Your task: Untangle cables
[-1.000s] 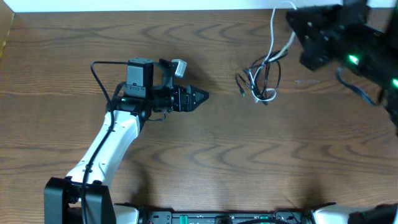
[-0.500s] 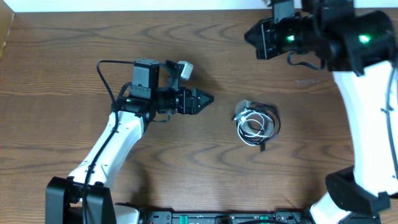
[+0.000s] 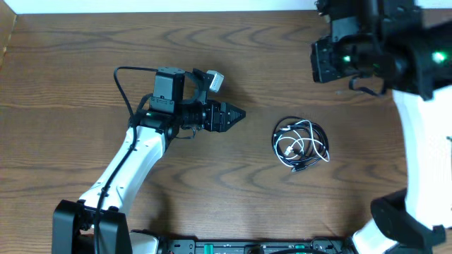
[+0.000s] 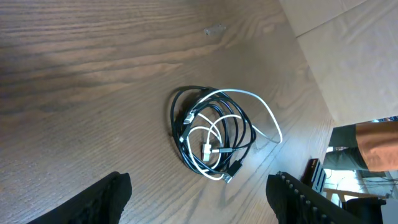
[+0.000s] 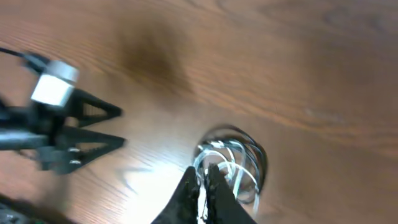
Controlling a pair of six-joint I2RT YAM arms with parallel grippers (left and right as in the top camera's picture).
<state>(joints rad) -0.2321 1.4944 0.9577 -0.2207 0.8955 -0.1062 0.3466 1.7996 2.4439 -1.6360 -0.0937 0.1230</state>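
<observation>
The cables (image 3: 301, 144) lie on the wooden table as one small tangle of thin black and white cords, right of centre. In the left wrist view the cables (image 4: 214, 140) sit ahead of my left gripper (image 4: 199, 186), whose fingers stand wide apart with only bare table between them. Overhead, the left gripper (image 3: 236, 115) points at the tangle from a short distance to its left. My right gripper (image 5: 203, 177) is shut and empty, raised well above the cables (image 5: 233, 162). From overhead the right gripper (image 3: 321, 62) is at the upper right.
A small clear scrap (image 4: 214, 29) lies on the table beyond the tangle. The table's far edge (image 3: 176, 10) meets a white wall. The arm bases (image 3: 92, 226) stand along the front edge.
A second ago the cables hung from the raised right gripper; they have since dropped onto the table and settled slightly right. The right arm swung about overhead. The left gripper crept right.
</observation>
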